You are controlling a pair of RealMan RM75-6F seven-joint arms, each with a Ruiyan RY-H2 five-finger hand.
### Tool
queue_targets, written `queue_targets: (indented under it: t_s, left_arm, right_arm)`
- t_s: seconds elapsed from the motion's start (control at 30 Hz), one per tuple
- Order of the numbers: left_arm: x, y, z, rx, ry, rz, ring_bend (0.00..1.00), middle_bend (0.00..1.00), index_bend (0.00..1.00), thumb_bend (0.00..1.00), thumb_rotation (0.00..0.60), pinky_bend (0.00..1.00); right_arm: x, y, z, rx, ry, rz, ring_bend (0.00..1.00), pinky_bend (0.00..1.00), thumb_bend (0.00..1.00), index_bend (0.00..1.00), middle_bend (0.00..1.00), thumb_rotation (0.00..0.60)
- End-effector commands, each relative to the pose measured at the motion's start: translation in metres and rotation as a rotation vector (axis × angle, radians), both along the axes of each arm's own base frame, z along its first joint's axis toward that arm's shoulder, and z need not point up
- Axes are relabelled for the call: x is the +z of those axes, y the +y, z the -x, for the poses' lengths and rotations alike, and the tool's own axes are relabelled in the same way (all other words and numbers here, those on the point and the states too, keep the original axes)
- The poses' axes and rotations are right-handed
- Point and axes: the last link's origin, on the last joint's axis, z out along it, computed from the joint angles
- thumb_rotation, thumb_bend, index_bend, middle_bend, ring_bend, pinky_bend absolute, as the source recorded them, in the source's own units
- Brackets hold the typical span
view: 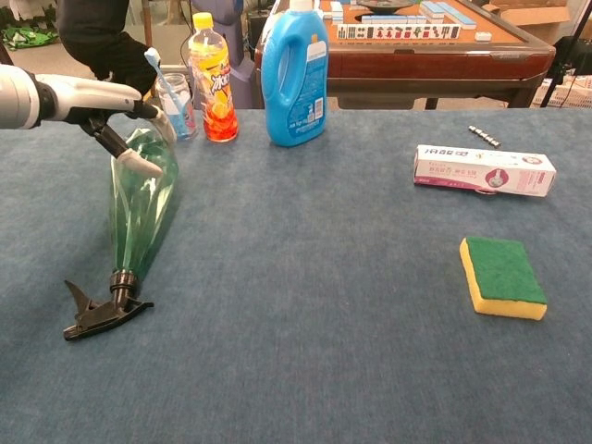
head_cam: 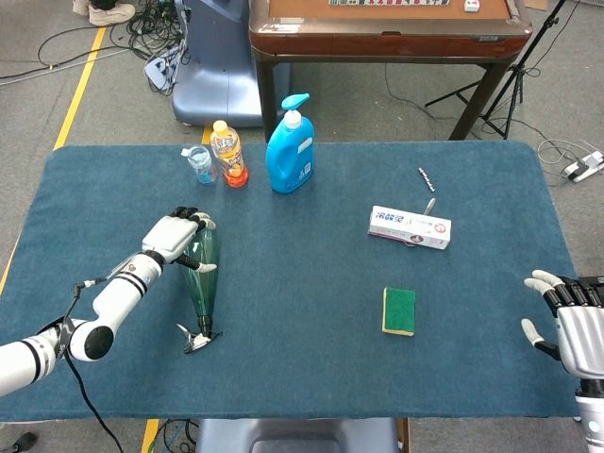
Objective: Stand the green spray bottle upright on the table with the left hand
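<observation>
Fingers (view: pixel 139 162) of my left hand (head_cam: pixel 172 236) drape loosely over the lying green spray bottle (head_cam: pixel 201 274), not clamped — next I close and tip it up.

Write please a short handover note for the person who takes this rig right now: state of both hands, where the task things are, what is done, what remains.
Left hand: over the wide end of the green spray bottle, fingers draped on it; a firm grip is not visible.
Right hand: open, holding nothing, at the table's right edge, far from the bottle.
Bottle: lying on its side on the blue table, black trigger head pointing toward the robot.
Done: left hand has reached the bottle.
Left: grip it, lift, stand it upright, release.
</observation>
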Motion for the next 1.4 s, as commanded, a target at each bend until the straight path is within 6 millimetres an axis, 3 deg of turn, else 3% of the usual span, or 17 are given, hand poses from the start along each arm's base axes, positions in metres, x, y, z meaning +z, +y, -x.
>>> queue_targets:
  t_s: [0.03, 0.37, 0.87, 1.03, 1.17, 1.4]
  left_arm:
    - [-0.003, 0.002, 0.000, 0.022, 0.019, 0.012, 0.00, 0.13, 0.22, 0.14, 0.337, 0.00]
    - [0.009, 0.005, 0.016, 0.101, 0.046, -0.016, 0.00, 0.15, 0.26, 0.14, 0.264, 0.00]
    - [0.055, -0.011, 0.064, 0.258, 0.119, -0.015, 0.00, 0.19, 0.28, 0.12, 0.250, 0.00]
    - [0.058, -0.014, 0.055, 0.171, 0.062, -0.122, 0.00, 0.19, 0.23, 0.12, 0.253, 0.00]
    - [0.052, -0.021, 0.043, 0.099, -0.002, -0.165, 0.00, 0.18, 0.20, 0.12, 0.358, 0.00]
    - [0.029, -0.025, 0.013, 0.019, -0.032, -0.142, 0.00, 0.18, 0.20, 0.12, 0.345, 0.00]
  right_arm:
    - [0.000, 0.000, 0.000, -0.001, -0.001, 0.000, 0.19, 0.22, 0.27, 0.29, 0.24, 0.600]
    - [-0.003, -0.003, -0.001, 0.003, -0.002, -0.009, 0.19, 0.22, 0.27, 0.29, 0.24, 0.600]
    - [-0.006, -0.007, -0.007, 0.025, -0.003, -0.019, 0.19, 0.22, 0.27, 0.29, 0.24, 0.600]
    - [-0.007, -0.007, -0.009, 0.030, -0.001, -0.025, 0.19, 0.22, 0.27, 0.29, 0.24, 0.600]
    - [-0.007, -0.006, -0.009, 0.030, -0.001, -0.024, 0.19, 0.22, 0.27, 0.29, 0.24, 0.600]
    - [-0.005, -0.004, -0.008, 0.026, -0.001, -0.021, 0.19, 0.22, 0.27, 0.29, 0.24, 0.600]
